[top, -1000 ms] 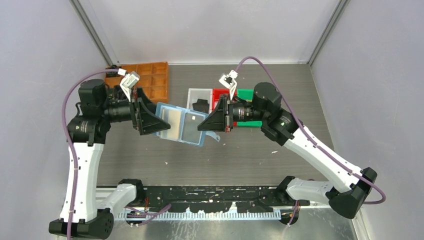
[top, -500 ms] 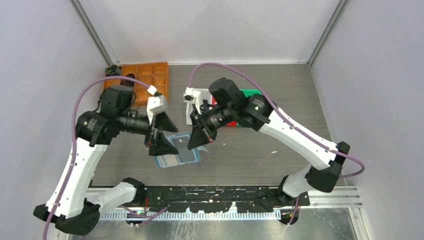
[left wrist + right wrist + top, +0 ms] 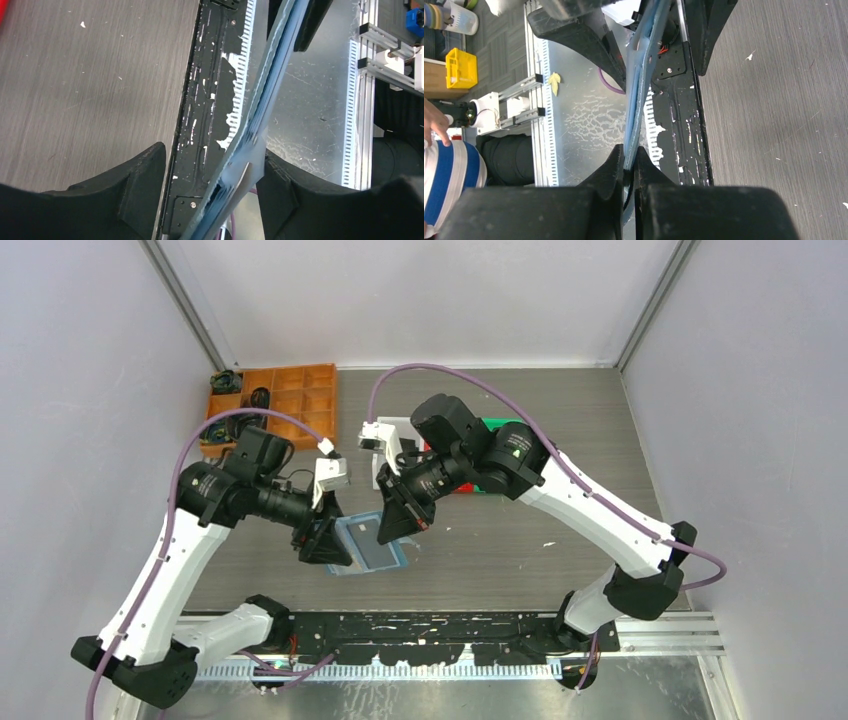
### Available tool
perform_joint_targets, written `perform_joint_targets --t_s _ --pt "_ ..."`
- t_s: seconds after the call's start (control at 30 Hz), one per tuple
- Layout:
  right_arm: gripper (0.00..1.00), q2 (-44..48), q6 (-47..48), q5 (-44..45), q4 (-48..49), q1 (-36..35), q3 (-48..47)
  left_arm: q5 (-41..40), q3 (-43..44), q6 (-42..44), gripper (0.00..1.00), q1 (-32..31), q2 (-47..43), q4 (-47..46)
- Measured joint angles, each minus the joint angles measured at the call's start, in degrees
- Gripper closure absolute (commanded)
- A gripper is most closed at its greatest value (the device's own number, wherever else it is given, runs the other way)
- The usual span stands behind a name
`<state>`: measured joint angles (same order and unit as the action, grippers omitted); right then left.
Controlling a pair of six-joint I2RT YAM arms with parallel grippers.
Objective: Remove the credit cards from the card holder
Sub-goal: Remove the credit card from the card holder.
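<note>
The teal-blue card holder [image 3: 385, 553] hangs open between my two grippers, high over the near part of the table. My right gripper [image 3: 392, 527] is shut on its right edge; in the right wrist view the fingers [image 3: 630, 150] pinch the blue edge [image 3: 641, 75]. My left gripper [image 3: 334, 544] straddles the holder's left edge. In the left wrist view, its jaws [image 3: 212, 152] stand apart, with the holder [image 3: 265, 90] edge-on against the right finger and a gap on the left side. A pale credit card [image 3: 245, 170] sticks out of the holder there, and another pale card [image 3: 360, 530] shows from above.
An orange compartment tray [image 3: 290, 400] sits at the back left. White [image 3: 395, 430], red [image 3: 440, 428] and green [image 3: 495, 428] bins stand behind the right arm. The black base rail [image 3: 420, 625] runs along the near edge, just below the holder.
Both arms have swung down and toward the near edge, carrying the holder along. The left jaws have narrowed around the holder's left edge. The right gripper has stayed shut on it.
</note>
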<state>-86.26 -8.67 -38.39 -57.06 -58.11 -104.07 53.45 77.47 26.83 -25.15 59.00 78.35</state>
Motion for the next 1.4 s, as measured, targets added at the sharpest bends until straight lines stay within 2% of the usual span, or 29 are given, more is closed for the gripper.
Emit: perform_joint_targets --t_s 0.17,0.33,0.43,0.5,0.57,0.63,0.77,0.87,1.03,1.13,1.23,1.4 --pt "0.99 -0.7 0.2 1.0 -0.1 -0.5 0.0 2.3 -0.8 -3.4 0.24 0.0 0.1 -1.4" --pt "0.99 -0.8 0.4 1.7 -0.5 -0.7 -0.1 6.1 -0.8 -4.5 0.23 0.0 1.4 -0.7" --pt "0.99 -0.8 0.6 2.2 -1.3 -0.8 -0.5 7.2 -0.8 -5.7 0.35 0.0 2.0 -0.8" --pt "0.99 -0.8 0.6 2.4 -1.5 -0.8 -0.8 7.0 -0.8 -7.5 0.57 0.0 2.0 -2.0" --pt "0.96 -0.8 0.7 2.5 -1.6 -0.9 -1.0 5.8 -0.9 -9.3 0.72 0.0 1.9 -3.8" --pt "0.87 -0.7 0.9 3.2 -1.7 -1.0 -1.1 4.5 -1.4 -10.0 0.82 0.0 1.5 -4.9" --pt "0.62 -0.6 0.4 2.8 -1.1 -1.0 -0.8 3.3 -1.6 -9.9 0.94 -0.3 0.8 -5.5" --pt "0.59 1.3 -0.7 0.6 2.4 -1.0 1.6 2.2 -1.6 -9.6 1.0 -0.3 0.7 -5.5" --pt "0.62 9.2 -4.0 -2.9 10.5 1.4 10.2 2.6 0.6 -8.6 1.0 -0.3 0.7 -5.0" --pt "0.56 13.3 -6.3 -3.7 14.8 3.0 14.6 4.4 3.3 -8.7 1.0 -0.3 0.7 -4.9" --pt "0.47 14.9 -8.0 -3.5 17.7 3.5 16.4 5.9 4.4 -9.5 1.0 -0.3 0.7 -4.9" --pt "0.44 14.3 -9.6 -2.4 21.2 3.4 17.4 7.2 4.4 -11.5 1.0 -0.3 1.0 -4.9"
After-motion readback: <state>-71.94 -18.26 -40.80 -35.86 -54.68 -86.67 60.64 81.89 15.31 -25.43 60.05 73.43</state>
